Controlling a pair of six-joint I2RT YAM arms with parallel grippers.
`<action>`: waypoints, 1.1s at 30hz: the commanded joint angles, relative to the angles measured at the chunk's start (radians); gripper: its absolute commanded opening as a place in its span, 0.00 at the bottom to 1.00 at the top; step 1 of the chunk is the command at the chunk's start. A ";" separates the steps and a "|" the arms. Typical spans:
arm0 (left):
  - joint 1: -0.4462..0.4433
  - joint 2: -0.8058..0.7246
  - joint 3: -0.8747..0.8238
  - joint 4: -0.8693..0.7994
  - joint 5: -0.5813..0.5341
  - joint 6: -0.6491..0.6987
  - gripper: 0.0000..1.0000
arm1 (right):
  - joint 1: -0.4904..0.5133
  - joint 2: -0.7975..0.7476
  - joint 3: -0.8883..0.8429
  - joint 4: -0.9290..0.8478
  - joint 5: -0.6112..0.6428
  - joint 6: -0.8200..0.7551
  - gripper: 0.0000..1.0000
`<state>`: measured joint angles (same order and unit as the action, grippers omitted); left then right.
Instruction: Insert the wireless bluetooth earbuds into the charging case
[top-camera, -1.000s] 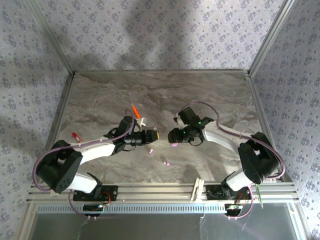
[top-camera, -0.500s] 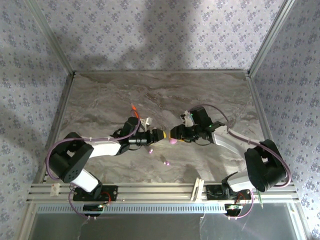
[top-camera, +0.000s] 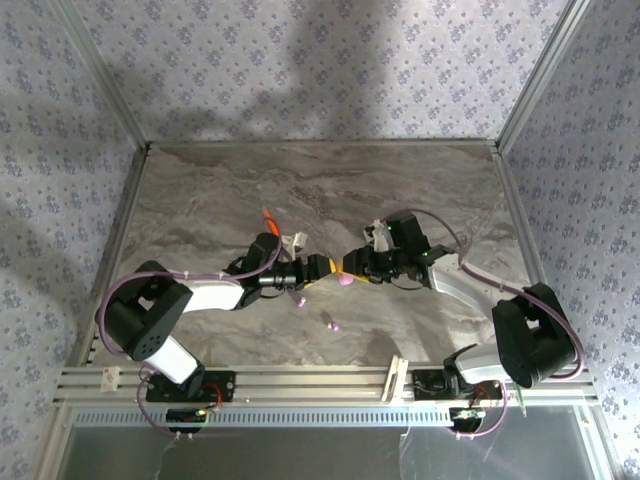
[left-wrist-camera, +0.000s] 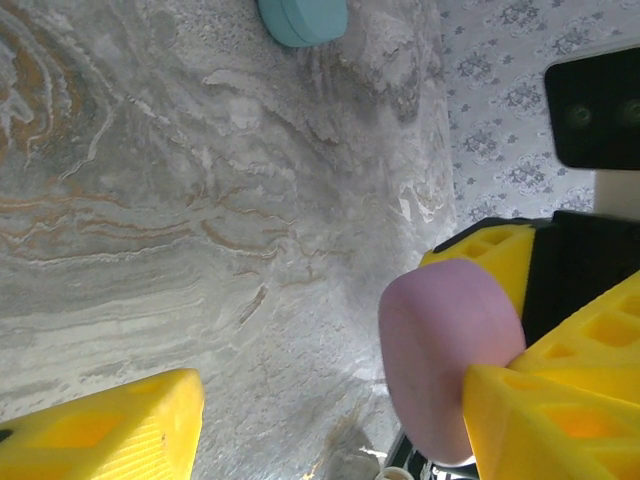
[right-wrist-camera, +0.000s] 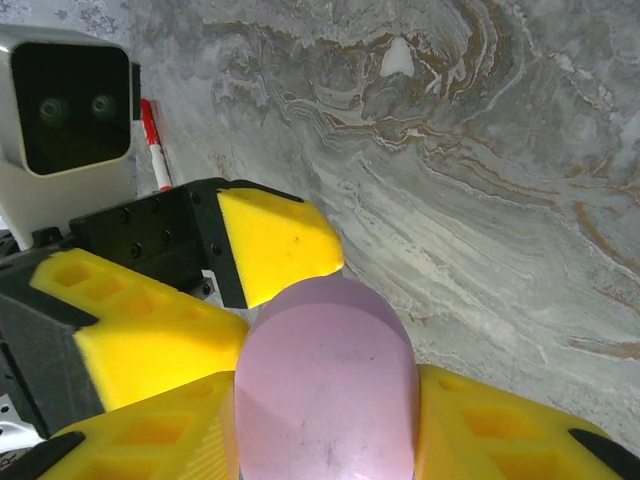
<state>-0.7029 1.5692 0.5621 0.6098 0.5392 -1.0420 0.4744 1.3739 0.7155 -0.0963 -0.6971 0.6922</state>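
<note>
one pink earbud lies on the table just on the near side of the pink charging case, a little to its left. a second pink earbud lies further from the case, toward the arm bases. both rest on bare stone and nothing touches them.

the case itself is clamped between the two yellow fingers of the right gripper, which comes to it from the right. in the right wrist view the case fills the gap between these fingers. the left gripper meets the case from the left with its jaws spread wide. in the left wrist view one finger looks to be against the case and the other stands well apart from it, so it holds nothing.

well apart from the pink case, a teal case lies on the stone. an orange stick lies to the far left of the pink case.

the table is grey marble-patterned with brown veins and has a metal frame on its near edge. around it stand walls with pale flowered paper and soft shadows.
</note>
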 joint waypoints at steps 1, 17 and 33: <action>-0.005 0.002 0.030 0.054 0.024 -0.004 0.70 | -0.006 -0.022 -0.012 0.017 -0.033 0.010 0.43; -0.006 0.045 0.055 -0.016 -0.007 0.023 0.67 | -0.018 -0.038 -0.019 0.112 -0.109 0.092 0.42; 0.015 0.052 0.040 -0.068 -0.031 0.052 0.67 | -0.071 -0.068 -0.025 0.057 -0.095 0.071 0.39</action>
<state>-0.6968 1.6398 0.6052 0.5423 0.5014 -1.0142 0.4137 1.3239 0.6868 -0.0353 -0.7593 0.7803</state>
